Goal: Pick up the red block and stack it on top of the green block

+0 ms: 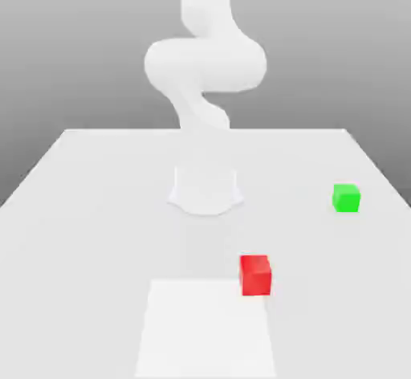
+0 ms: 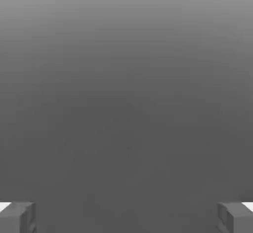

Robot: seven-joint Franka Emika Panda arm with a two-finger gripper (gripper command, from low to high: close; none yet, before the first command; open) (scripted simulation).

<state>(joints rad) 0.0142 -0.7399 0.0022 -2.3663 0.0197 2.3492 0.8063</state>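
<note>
Seeing the red block in the exterior view, sitting flat and upright on the pale table, toward the near side and slightly to the exterior view's right of the middle. Showing plain bright red faces, with a slightly darker front and the top in sight. Overlapping, in that view, the far right corner of a whiter rectangular patch on the table. Sitting well apart from the green block.

Finding the green block farther back, toward the exterior view's right, near the table's side edge. Lying directly on the table too, upright, with bright green faces and looking smaller than the red block.

Moving outward to the white robot arm: rising from its base behind the red block and to the exterior view's left of the green block, bending through rounded links and running out past the upper border. Standing well apart from both blocks at the base.

Checking the hand view: seeing the gripper standing wide, with dark fingers far apart and each carrying a small white area beside it. Facing a smooth grey backdrop, going lighter toward one side.
</note>
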